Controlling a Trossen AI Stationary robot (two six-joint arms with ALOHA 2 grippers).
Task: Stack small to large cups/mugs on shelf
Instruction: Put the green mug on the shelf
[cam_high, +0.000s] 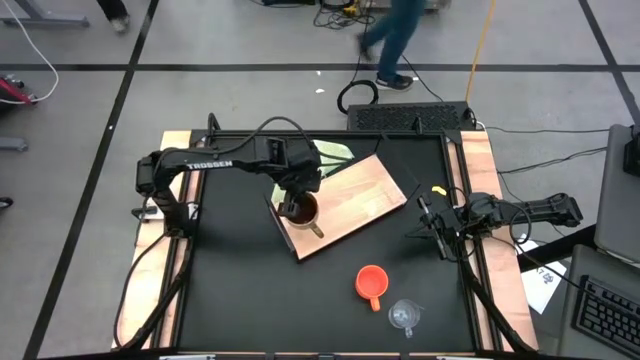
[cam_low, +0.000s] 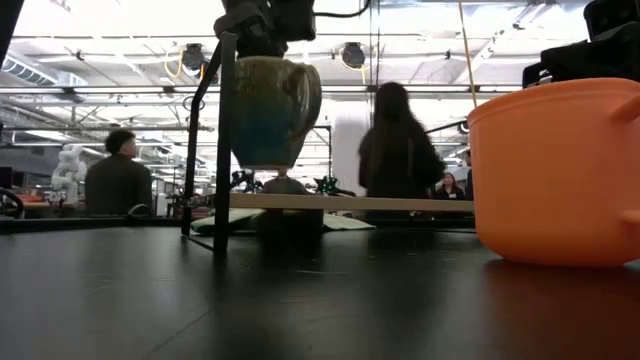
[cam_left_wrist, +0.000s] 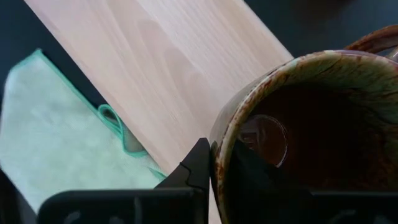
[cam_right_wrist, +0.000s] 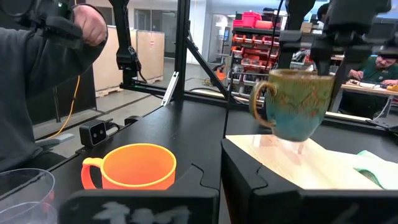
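My left gripper (cam_high: 297, 197) is shut on the brown mug (cam_high: 301, 210) and holds it above the near left part of the light wooden shelf board (cam_high: 350, 200). In the low view the mug (cam_low: 272, 105) hangs clear above the board (cam_low: 340, 202). The orange cup (cam_high: 371, 282) and the clear glass cup (cam_high: 404, 316) stand on the black table near its front edge. My right gripper (cam_high: 428, 225) is shut and empty at the table's right side, facing the mug (cam_right_wrist: 295, 102). My left gripper holds the brown mug by its rim (cam_left_wrist: 219, 146), one finger (cam_left_wrist: 199, 165) outside the wall and the other inside the hollow. The fingers come from above, pointing down. The mug hangs upright, lifted clear of the board, with its handle (cam_right_wrist: 260, 102) toward the near side.
A light green cloth (cam_high: 332, 152) lies partly under the board's far edge. Wooden rails (cam_high: 165, 250) run along the table's left and right sides. People stand in the room beyond the table (cam_low: 398, 150).
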